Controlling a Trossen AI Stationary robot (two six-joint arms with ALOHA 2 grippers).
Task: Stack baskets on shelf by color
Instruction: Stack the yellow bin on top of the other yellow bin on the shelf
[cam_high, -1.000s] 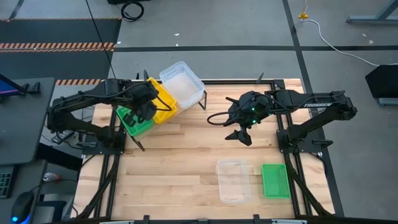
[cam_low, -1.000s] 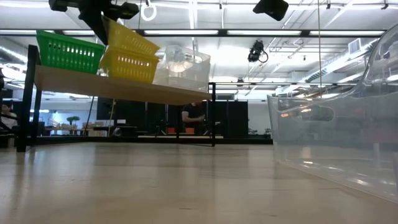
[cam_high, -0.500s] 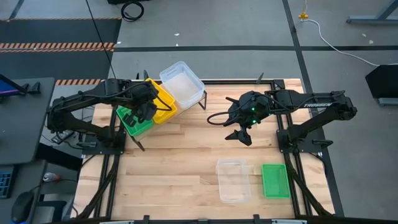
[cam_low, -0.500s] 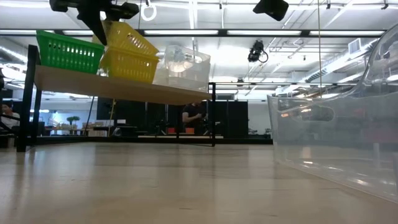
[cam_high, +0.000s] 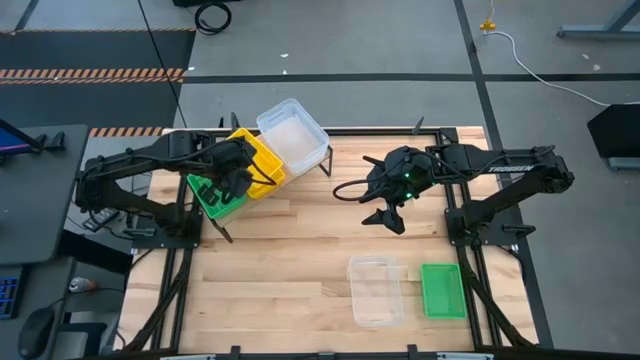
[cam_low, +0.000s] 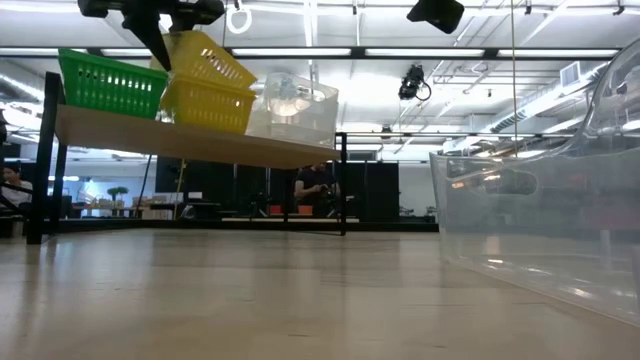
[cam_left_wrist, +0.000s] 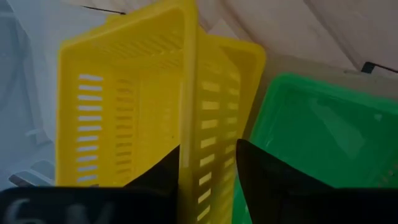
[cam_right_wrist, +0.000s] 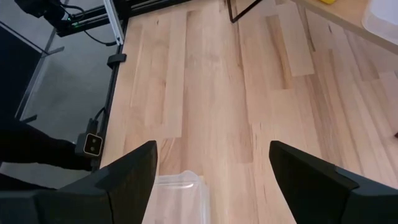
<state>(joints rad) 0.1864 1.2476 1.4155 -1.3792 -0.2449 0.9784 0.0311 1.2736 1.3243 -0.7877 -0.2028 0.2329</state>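
On the slanted plywood shelf (cam_high: 300, 172) at the table's far left stand a green basket (cam_high: 212, 196), a yellow basket (cam_low: 205, 105) and a clear basket (cam_high: 292, 135). My left gripper (cam_high: 232, 178) is opening on a second yellow basket (cam_high: 250, 155), which is tilted over the first. My right gripper (cam_high: 385, 215) hangs open above the table's middle right, touching nothing. A clear basket (cam_high: 373, 290) and a green basket (cam_high: 441, 290) rest flat on the tabletop near the right front. My left gripper (cam_left_wrist: 208, 152) straddles the upper yellow basket's slotted long wall just below its rim (cam_left_wrist: 186, 134), one finger (cam_left_wrist: 158, 177) inside the basket and one (cam_left_wrist: 267, 177) outside. It comes from above. The basket is tilted, its far end raised (cam_low: 205, 55) over the lower yellow basket (cam_left_wrist: 242, 87).
The shelf's thin black legs (cam_high: 328, 160) stand on the slatted wooden tabletop (cam_high: 290, 260). Bare wood lies between the shelf and the two baskets in front. In the low view the near clear basket (cam_low: 540, 220) fills the right side. A person (cam_low: 312, 190) stands far behind.
My left gripper has stayed in place and is opening on the yellow basket. The upper basket has remained over the lower yellow one, staying tilted. My right arm has kept still.
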